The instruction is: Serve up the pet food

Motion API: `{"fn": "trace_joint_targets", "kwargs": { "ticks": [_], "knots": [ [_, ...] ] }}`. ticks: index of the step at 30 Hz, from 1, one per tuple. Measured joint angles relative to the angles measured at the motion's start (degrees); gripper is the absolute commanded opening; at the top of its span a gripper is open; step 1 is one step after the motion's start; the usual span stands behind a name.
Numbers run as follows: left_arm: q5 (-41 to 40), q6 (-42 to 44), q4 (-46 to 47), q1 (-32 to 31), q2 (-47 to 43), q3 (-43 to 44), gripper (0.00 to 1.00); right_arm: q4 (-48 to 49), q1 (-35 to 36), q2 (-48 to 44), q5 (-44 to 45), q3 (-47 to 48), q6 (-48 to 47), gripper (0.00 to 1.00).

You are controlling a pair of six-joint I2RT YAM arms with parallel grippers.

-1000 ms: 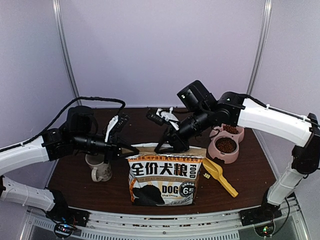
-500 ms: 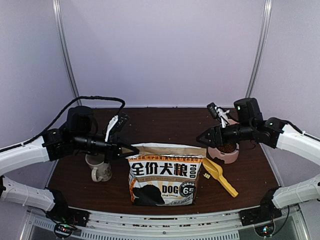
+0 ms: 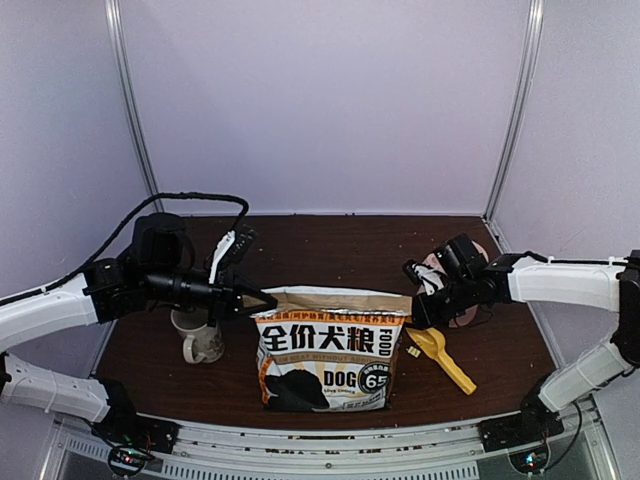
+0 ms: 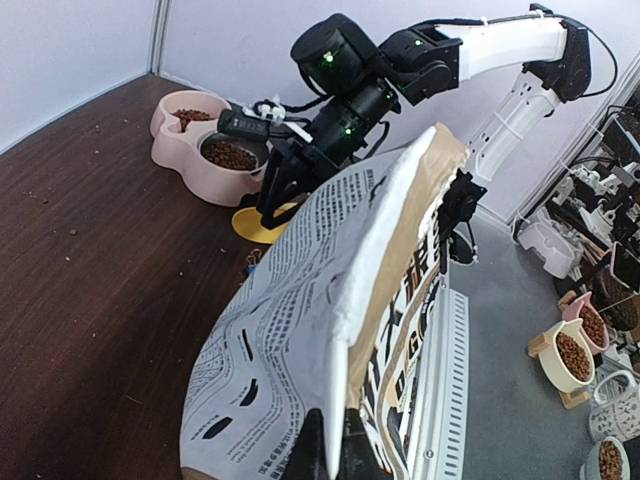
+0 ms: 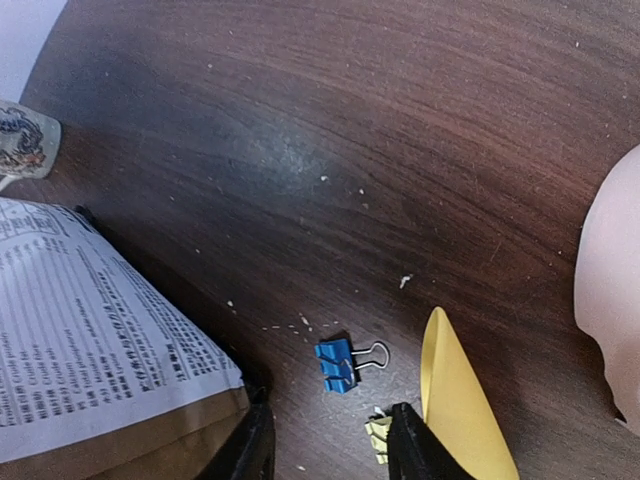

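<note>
- Left pincer (image 3: 265,298) is clenched on one top corner of the paper bag (image 3: 325,360). The bag stands upright on the table (image 3: 500,350), stretching away from this pincer toward the other arm.
- Right pincer (image 5: 330,448) hangs released with nothing between its fingers, low over the table and just beside the bag's opposite top corner.
- Just ahead of its fingertips lies a blue binder clip (image 5: 342,362). The yellow scoop (image 5: 455,400) lies just beside its outer finger, and the pink bowl (image 4: 200,180) sits beyond the scoop.
- Pet food (image 4: 230,155) shows in both wells of that bowl, near the Right pincer. Whatever the bag holds is hidden in every view.
- Wrong pick: the clip and the scoop lie close together under the Right pincer, so closing slightly off line would probably catch the clip or bare table.
- Slip: the scoop looks thin and smooth, so a grip on its edge could let it skid or twist.
- Spill: the bag is held by one corner only. A knock from the Right pincer or a pull from the Left pincer could tip it and scatter food.
- Knock: a mug (image 3: 200,345) stands just under the left arm, where a low sweep could upset it.
</note>
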Motion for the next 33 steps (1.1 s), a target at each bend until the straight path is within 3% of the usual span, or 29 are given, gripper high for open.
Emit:
{"fn": "trace_joint_targets", "kwargs": {
  "ticks": [19,23,30,33],
  "knots": [
    [0.0,-0.1,-0.1,0.0,0.0,0.0,0.00,-1.3,2.6,13.5,4.9,5.1,-7.7,0.32],
    [0.0,-0.1,-0.1,0.0,0.0,0.0,0.00,-1.3,2.7,14.9,4.1,5.1,-9.0,0.25],
    [0.0,-0.1,-0.2,0.0,0.0,0.0,0.00,-1.2,2.8,15.3,1.8,5.1,-10.2,0.02],
    [0.0,-0.1,-0.2,0.0,0.0,0.0,0.00,-0.5,2.8,15.3,0.2,5.3,-9.9,0.00]
  ]
}}
